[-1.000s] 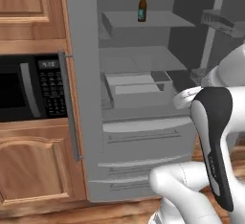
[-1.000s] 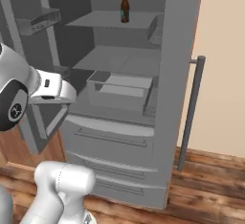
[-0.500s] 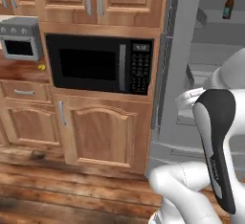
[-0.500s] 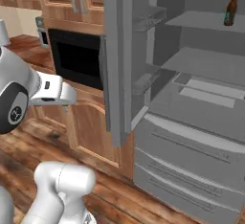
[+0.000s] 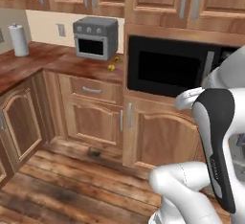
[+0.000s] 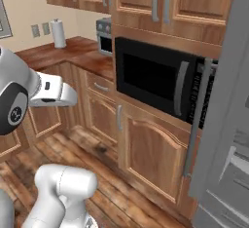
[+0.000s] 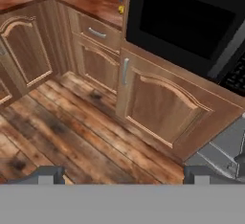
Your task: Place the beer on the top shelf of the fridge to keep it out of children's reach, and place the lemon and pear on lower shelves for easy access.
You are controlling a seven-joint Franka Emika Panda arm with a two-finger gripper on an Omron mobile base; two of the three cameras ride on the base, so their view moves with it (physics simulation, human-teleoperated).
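Gripper (image 7: pixel 123 173) empty, jaws spread wide, the two dark fingertips (image 7: pixel 46 174) far apart at the bottom of the hand view, nothing between them. Pointed down over the wood plank floor (image 7: pixel 57 137) in front of the base cabinets (image 7: pixel 158 108). Directly ahead of the jaws: arched cabinet door (image 7: pixel 161 107) with a vertical bar handle (image 7: pixel 125 71) beside it. Above that, black microwave (image 7: pixel 191 19) built into the cabinetry.

Small yellow fruit on the wooden countertop (image 5: pixel 57 60), far ahead of the jaws and in line with their middle, just beside the microwave's edge: visible in the hand view (image 7: pixel 121 9) and in the left base view (image 5: pixel 112 67), where it sits in front of the grey toaster oven (image 5: pixel 94 38). Too small to tell lemon from pear, or whether one piece or two. Well apart from the gripper.

Fridge (image 6: pixel 228 124) to the right of the jaws; grey door with long bar handle (image 6: pixel 197 120) at the right of the right base view, grey lower corner at lower right in the hand view.

Paper towel roll (image 5: pixel 19 39) on the counter's far left end.
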